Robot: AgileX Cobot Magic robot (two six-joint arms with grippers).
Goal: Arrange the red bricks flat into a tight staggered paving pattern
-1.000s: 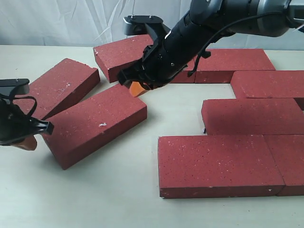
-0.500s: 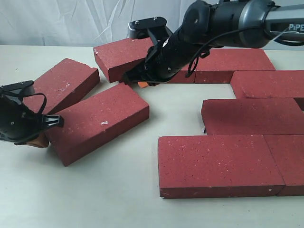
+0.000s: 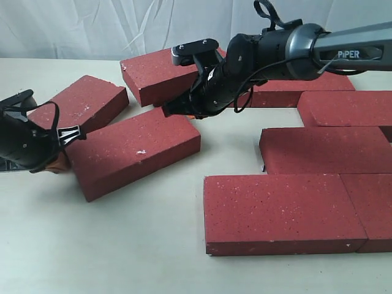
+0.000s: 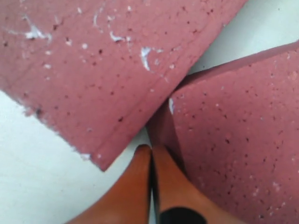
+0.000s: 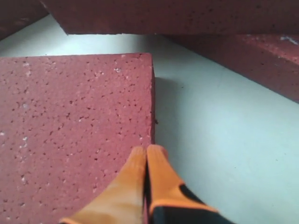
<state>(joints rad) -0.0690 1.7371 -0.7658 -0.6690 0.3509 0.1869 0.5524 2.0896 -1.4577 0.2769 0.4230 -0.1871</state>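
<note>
Several dark red bricks lie flat on the pale table. A loose angled brick [image 3: 135, 150] sits left of centre, between a tilted brick [image 3: 79, 104] and a back brick [image 3: 156, 72]. My left gripper [image 3: 59, 164] is shut and empty, its orange fingertips [image 4: 142, 156] pressed against the angled brick's left end [image 4: 233, 140], next to the tilted brick [image 4: 107, 60]. My right gripper [image 3: 188, 114] is also shut and empty. Its tips [image 5: 146, 150] hang just past the far edge of the angled brick [image 5: 74, 116].
On the right, other red bricks lie in staggered rows: a back one [image 3: 306, 76], one below it [image 3: 349, 107], a middle one [image 3: 324, 150] and two front ones [image 3: 282, 211] [image 3: 375, 208]. Bare table [image 3: 122, 251] shows at the front left.
The left gripper has moved right against the angled brick, which slid right and slightly away. The right gripper shifted right and lowered towards the brick's far edge.
</note>
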